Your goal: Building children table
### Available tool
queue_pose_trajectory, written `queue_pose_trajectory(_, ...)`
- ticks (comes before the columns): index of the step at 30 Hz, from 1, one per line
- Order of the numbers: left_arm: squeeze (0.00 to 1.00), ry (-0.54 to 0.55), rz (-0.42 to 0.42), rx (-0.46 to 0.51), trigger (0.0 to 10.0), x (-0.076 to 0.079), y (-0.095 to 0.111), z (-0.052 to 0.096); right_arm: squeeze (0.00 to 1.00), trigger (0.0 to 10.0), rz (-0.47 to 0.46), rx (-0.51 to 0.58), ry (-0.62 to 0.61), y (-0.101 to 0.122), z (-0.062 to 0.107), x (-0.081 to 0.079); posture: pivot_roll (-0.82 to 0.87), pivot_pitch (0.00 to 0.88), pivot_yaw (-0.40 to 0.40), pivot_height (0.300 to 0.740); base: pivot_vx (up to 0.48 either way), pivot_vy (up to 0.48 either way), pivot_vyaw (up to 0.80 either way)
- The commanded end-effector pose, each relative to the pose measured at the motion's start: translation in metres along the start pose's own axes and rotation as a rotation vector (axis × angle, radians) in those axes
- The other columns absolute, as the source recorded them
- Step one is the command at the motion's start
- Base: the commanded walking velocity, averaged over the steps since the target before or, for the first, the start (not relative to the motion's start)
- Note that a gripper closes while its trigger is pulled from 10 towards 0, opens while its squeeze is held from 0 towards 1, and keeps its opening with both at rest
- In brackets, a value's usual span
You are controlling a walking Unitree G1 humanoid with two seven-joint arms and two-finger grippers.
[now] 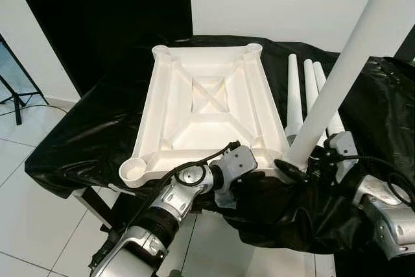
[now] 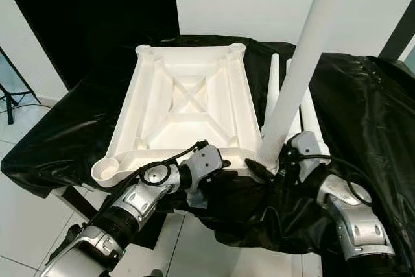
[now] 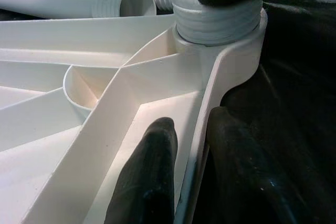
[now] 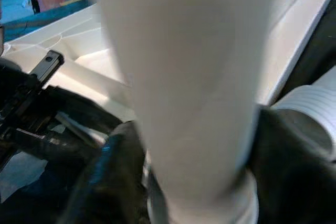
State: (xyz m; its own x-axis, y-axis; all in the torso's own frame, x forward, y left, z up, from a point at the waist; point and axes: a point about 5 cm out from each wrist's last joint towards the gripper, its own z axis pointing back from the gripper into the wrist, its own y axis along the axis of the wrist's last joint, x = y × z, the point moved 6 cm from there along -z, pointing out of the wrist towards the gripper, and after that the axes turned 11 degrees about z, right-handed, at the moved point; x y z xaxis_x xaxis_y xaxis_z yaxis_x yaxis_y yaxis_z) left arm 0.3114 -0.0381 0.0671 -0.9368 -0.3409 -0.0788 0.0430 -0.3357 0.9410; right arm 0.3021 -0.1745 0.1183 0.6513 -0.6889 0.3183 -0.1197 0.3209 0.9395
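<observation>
Our right gripper [image 2: 280,168] clamps the upright leg [image 2: 301,63] low, near its threads, seated in the near right socket of the upturned tabletop [image 2: 185,105]. Our left gripper [image 3: 184,182] pinches the near rim. We judge the plastic light, stiff and slippery, so we grip low.

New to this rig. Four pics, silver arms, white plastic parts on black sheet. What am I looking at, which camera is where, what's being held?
It is a humanoid robot with two silver arms, each ending in two black fingers. The two wide pictures come from its head camera, looking down. The two close-ups come from cameras on its wrists.

On a black-covered table lies a white tabletop, underside up, with a round socket at each corner. Beside it lie three spare legs.

The right gripper is shut on a fourth leg, standing it upright in the near right corner socket. The left gripper pinches the tabletop's near edge wall between its fingers, seemingly steadying it.
</observation>
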Motion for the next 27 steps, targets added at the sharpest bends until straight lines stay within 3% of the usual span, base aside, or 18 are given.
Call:
queue_pose_trajectory(1, 0.00, -0.051, 0.066, -0.137, 10.0, 0.013, -0.041, 0.005, 0.00, 0.0, -0.042, -0.003, 0.090, -0.006, -0.002, -0.018, 0.20, 0.000, -0.013, 0.740, 0.000, 0.000, 0.00)
queue_pose_trajectory(8, 0.00, -0.049, 0.071, -0.135, 10.0, 0.013, -0.041, 0.005, 0.00, 0.0, -0.145, 0.040, -0.057, -0.007, -0.009, -0.026, 0.20, 0.000, -0.015, 0.740, 0.000, 0.000, 0.00)
queue_pose_trajectory(10, 0.00, -0.048, 0.075, -0.131, 10.0, 0.013, -0.040, 0.004, 0.00, 0.0, -0.217, 0.048, -0.325, -0.015, -0.009, -0.020, 0.20, 0.000, -0.017, 0.740, 0.000, 0.000, 0.00)
queue_pose_trajectory(11, 0.00, -0.048, 0.075, -0.131, 10.0, 0.013, -0.040, 0.004, 0.00, 0.0, -0.217, 0.048, -0.325, -0.015, -0.009, -0.020, 0.20, 0.000, -0.017, 0.740, 0.000, 0.000, 0.00)
queue_pose_trajectory(12, 0.00, -0.047, 0.077, -0.130, 10.0, 0.013, -0.039, 0.003, 0.00, 0.0, -0.247, 0.042, -0.471, -0.019, -0.004, -0.013, 0.20, 0.000, -0.017, 0.740, 0.000, 0.000, 0.00)
queue_pose_trajectory(14, 0.00, -0.047, 0.077, -0.130, 10.0, 0.013, -0.039, 0.003, 0.00, 0.0, -0.247, 0.042, -0.471, -0.019, -0.004, -0.013, 0.20, 0.000, -0.017, 0.740, 0.000, 0.000, 0.00)
queue_pose_trajectory(15, 0.00, -0.047, 0.080, -0.128, 10.0, 0.013, -0.039, 0.003, 0.00, 0.0, -0.267, 0.024, -0.606, -0.025, 0.003, -0.005, 0.20, 0.000, -0.015, 0.740, 0.000, 0.000, 0.00)
queue_pose_trajectory(16, 0.00, -0.047, 0.080, -0.128, 10.0, 0.013, -0.039, 0.003, 0.00, 0.0, -0.267, 0.024, -0.606, -0.025, 0.003, -0.005, 0.20, 0.000, -0.015, 0.740, 0.000, 0.000, 0.00)
queue_pose_trajectory(18, 0.00, -0.048, 0.082, -0.127, 10.0, 0.013, -0.039, 0.003, 0.00, 0.0, -0.258, -0.005, -0.751, -0.031, 0.013, 0.005, 0.20, 0.000, -0.012, 0.740, 0.000, 0.000, 0.00)
queue_pose_trajectory(22, 0.00, -0.050, 0.081, -0.128, 10.0, 0.013, -0.039, 0.004, 0.00, 0.0, -0.255, -0.010, -0.762, -0.031, 0.013, 0.006, 0.20, 0.000, -0.011, 0.740, 0.000, 0.000, 0.00)
queue_pose_trajectory(23, 0.00, -0.051, 0.080, -0.129, 10.0, 0.014, -0.039, 0.004, 0.00, 2.6, -0.255, -0.009, -0.733, -0.030, 0.010, 0.004, 0.20, 0.000, -0.011, 0.740, 0.000, 0.000, 0.00)
queue_pose_trajectory(25, 0.00, -0.052, 0.079, -0.129, 10.0, 0.014, -0.039, 0.004, 0.00, 2.6, -0.253, -0.008, -0.714, -0.029, 0.007, 0.002, 0.20, 0.000, -0.011, 0.740, 0.000, 0.000, 0.00)
queue_pose_trajectory(26, 0.00, -0.052, 0.079, -0.129, 10.0, 0.013, -0.039, 0.004, 0.00, 10.0, -0.231, -0.013, -0.690, -0.027, 0.004, 0.000, 0.20, 0.000, -0.012, 0.740, 0.000, 0.000, 0.00)
queue_pose_trajectory(27, 0.00, -0.051, 0.080, -0.129, 10.0, 0.013, -0.039, 0.004, 0.00, 10.0, -0.214, -0.018, -0.676, -0.026, 0.003, -0.001, 0.20, 0.000, -0.012, 0.740, 0.000, 0.000, 0.00)
